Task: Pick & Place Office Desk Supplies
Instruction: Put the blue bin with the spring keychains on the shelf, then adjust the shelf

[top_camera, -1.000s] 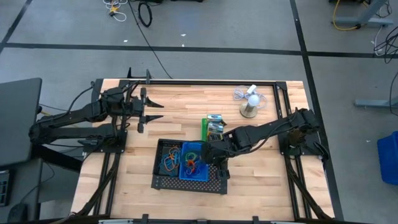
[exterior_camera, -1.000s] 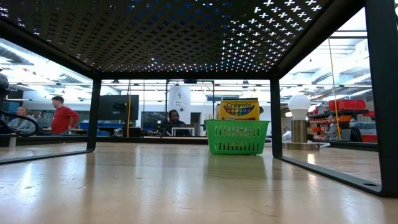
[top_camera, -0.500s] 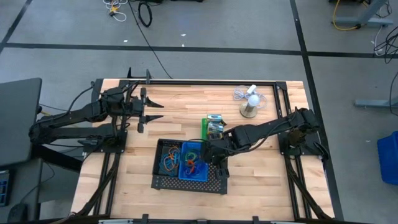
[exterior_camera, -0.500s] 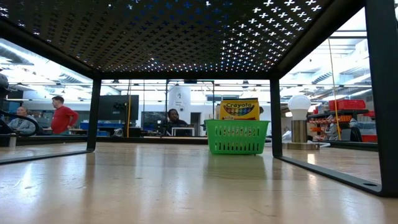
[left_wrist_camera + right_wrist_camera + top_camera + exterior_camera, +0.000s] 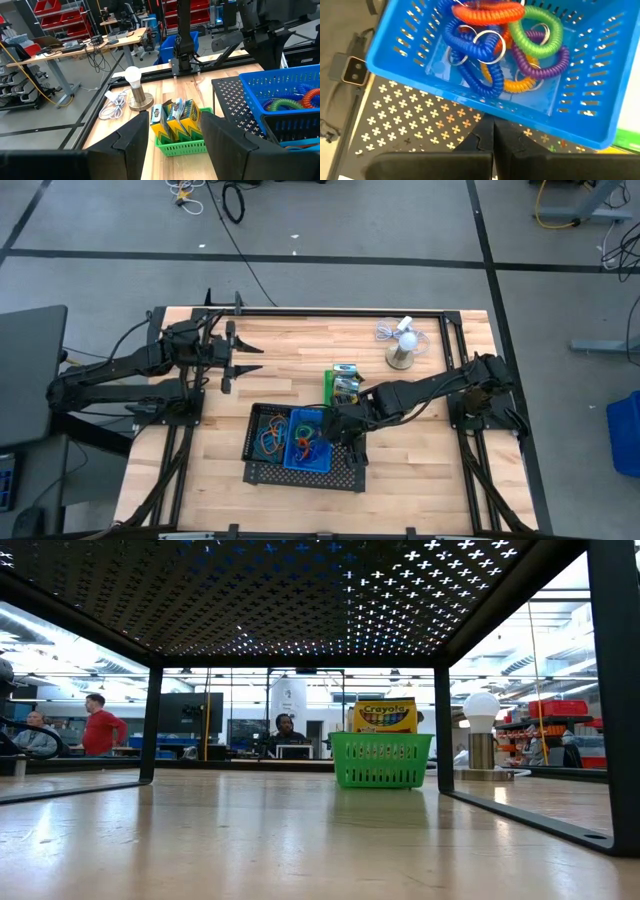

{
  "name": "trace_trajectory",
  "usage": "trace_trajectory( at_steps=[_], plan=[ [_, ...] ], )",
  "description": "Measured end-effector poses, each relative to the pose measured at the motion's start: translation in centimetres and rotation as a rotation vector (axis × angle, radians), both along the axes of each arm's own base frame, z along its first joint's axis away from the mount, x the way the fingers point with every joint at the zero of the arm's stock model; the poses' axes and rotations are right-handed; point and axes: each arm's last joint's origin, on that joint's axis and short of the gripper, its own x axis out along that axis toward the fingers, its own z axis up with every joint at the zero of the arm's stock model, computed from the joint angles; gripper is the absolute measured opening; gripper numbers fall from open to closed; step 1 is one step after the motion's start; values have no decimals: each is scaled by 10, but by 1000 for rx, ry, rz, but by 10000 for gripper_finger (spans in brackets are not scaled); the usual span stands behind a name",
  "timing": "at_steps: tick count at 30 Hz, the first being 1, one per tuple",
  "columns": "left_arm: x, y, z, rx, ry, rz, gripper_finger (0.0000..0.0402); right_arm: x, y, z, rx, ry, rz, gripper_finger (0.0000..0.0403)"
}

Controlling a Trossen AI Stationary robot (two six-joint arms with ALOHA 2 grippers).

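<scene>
High view: blue bin [image 5: 308,442] has slid slightly toward mesh tray's [image 5: 262,472] left edge, pushed by right gripper [image 5: 338,432], fingers together; placement ongoing. Left gripper [image 5: 250,360] idle, fingers apart, empty.

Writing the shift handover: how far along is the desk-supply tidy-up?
Done: coiled loops lie in the blue bin on the black mesh tray; crayon boxes stand in the green bin. In hand: nothing visibly gripped; the right end effector is shut beside the blue bin. The left end effector waits apart. What's left cannot be told.
</scene>
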Motion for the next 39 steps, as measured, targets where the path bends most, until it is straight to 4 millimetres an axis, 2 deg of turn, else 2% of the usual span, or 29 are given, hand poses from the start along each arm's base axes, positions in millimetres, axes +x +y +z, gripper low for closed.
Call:
trace_trajectory(
  at_steps=[5, 10, 20, 25, 29, 34, 39],
  plan=[
    [0, 0, 0, 2, 0, 0, 188, -1, -1, 0, -19, 5, -12, 0],
    [-1, 0, 1, 6, -4, 5, 188, -9, -8, -3, -137, 76, -90, 0],
    [-1, 0, 1, 14, -3, 9, 188, -24, -45, -8, -324, 278, -211, 0],
    [-1, 0, 0, 14, 6, 9, 188, -25, -66, -7, -358, 322, -192, 0],
    [-2, 0, -1, 12, 13, 9, 188, -26, -89, -1, -354, 310, -213, 0],
    [-2, 0, -1, 12, 12, 8, 188, -22, -113, 13, -263, 183, -221, 0],
    [-1, 0, -1, 2, 12, 8, 188, -17, -115, 23, -246, 61, -211, 1]
  ],
)
